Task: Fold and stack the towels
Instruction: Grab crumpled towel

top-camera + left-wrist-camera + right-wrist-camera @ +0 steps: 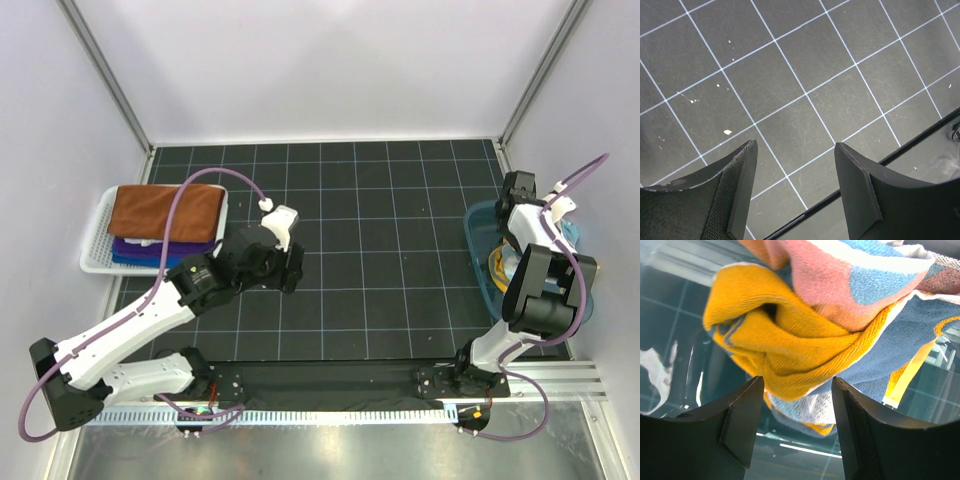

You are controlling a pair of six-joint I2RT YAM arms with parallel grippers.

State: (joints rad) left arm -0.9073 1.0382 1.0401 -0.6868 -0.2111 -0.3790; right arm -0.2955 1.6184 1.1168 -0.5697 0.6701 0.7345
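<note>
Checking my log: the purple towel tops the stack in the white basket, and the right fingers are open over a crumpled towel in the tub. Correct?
No: the top external view shows the rust brown towel topping the stack in the white basket, the purple towel beneath it. The right fingers are open over the crumpled towel in the tub.

Seen from above, the right arm (545, 285) covers most of the teal tub (478, 235) and the crumpled towels (497, 266) in it. In the white basket (95, 250) the rust brown towel (165, 210) hides all but the near edges of the purple towel (140, 246) and the blue towel (135, 260) beneath. The right wrist view crops the yellow-and-blue towel (805, 340) at top and right.
</note>
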